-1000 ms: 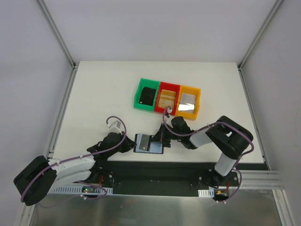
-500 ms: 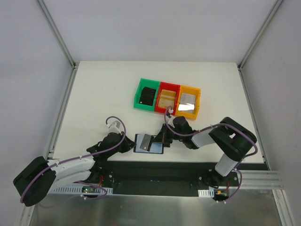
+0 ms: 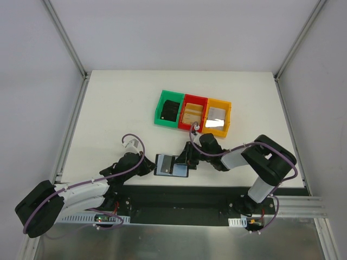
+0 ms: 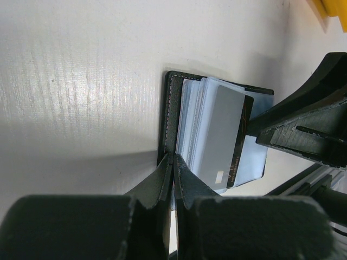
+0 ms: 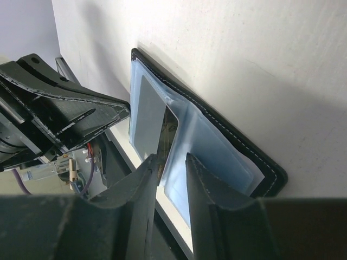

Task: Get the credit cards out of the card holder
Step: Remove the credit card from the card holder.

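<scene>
Two pairs of fingers flank the open card holder (image 3: 171, 165): the left gripper (image 4: 173, 158) has its own pressed together, pinching the holder's black stitched edge at their tips, while the right gripper (image 5: 171, 158) stands slightly parted at the dark-striped edge of a grey card (image 4: 217, 132) lying between both.

White table (image 3: 124, 108), pale grey walls (image 3: 179, 32) on 3 sides, aluminium corner posts (image 3: 65, 37) (2 visible), soft even light

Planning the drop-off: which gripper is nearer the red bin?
Right. The right gripper sits just near-side of the red bin, over the card holder; the left gripper is farther, at the holder's left edge.
</scene>
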`<state>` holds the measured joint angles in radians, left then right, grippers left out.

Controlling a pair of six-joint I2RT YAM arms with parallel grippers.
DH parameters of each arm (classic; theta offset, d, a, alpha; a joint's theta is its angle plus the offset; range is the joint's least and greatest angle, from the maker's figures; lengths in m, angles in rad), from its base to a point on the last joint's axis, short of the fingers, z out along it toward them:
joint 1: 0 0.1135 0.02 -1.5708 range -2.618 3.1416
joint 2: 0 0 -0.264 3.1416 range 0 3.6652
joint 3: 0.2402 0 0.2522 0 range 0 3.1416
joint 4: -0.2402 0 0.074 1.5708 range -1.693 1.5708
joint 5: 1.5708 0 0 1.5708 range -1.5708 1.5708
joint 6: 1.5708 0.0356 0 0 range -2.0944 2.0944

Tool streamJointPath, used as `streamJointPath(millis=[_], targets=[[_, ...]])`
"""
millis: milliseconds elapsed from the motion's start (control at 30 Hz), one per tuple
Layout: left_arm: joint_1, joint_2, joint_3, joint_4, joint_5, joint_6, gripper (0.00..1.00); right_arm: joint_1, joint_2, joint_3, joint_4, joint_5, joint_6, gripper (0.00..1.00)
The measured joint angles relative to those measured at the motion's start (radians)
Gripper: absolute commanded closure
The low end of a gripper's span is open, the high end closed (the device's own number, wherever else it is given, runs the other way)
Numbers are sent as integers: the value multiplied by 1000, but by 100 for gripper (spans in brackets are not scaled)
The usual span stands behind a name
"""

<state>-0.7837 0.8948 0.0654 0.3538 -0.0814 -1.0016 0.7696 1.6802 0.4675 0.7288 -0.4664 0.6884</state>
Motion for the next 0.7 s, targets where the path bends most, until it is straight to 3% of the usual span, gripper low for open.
streamJointPath(millis=[700], targets=[[0, 55, 0, 63, 13, 0, 100, 6, 12, 10, 29, -37, 45, 61]])
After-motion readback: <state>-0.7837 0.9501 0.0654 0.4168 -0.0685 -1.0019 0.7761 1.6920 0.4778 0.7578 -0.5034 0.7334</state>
